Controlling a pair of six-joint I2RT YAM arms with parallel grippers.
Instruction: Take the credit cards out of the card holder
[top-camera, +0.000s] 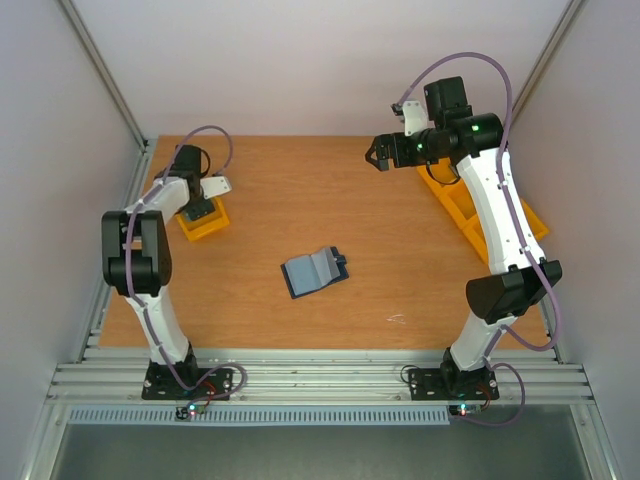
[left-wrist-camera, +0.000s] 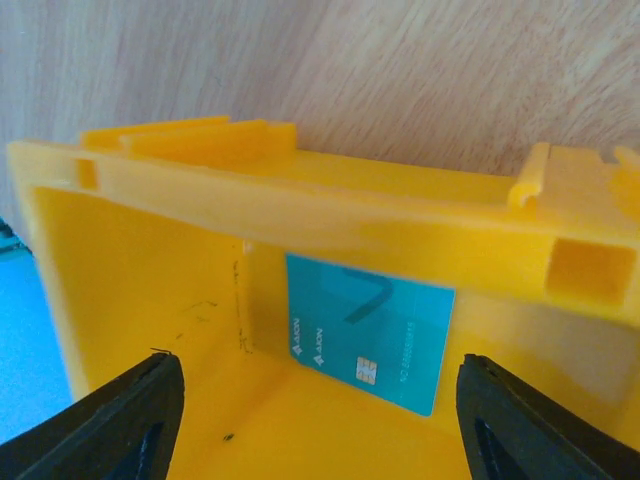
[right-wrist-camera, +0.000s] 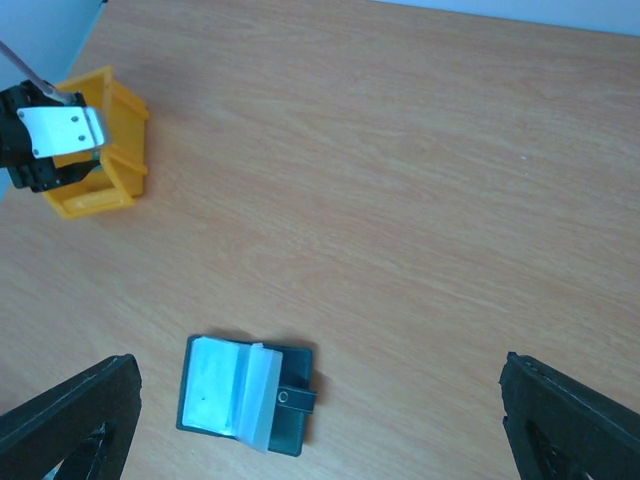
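The dark navy card holder (top-camera: 315, 270) lies open on the table's middle, pale translucent sleeves up and snap tab to the right; it also shows in the right wrist view (right-wrist-camera: 250, 395). A teal credit card (left-wrist-camera: 365, 330) lies inside the small yellow bin (left-wrist-camera: 300, 190). My left gripper (left-wrist-camera: 318, 395) is open over that bin at the far left (top-camera: 200, 212), one finger on each side of the card, not touching it. My right gripper (top-camera: 378, 155) is open and empty, held high above the table (right-wrist-camera: 318, 385). No whitish card with a red patch shows.
The left yellow bin (top-camera: 205, 222) stands near the table's left edge, also seen in the right wrist view (right-wrist-camera: 105, 150). A second, longer yellow bin (top-camera: 470, 215) lies at the far right, partly behind the right arm. Grey walls close in the table on both sides.
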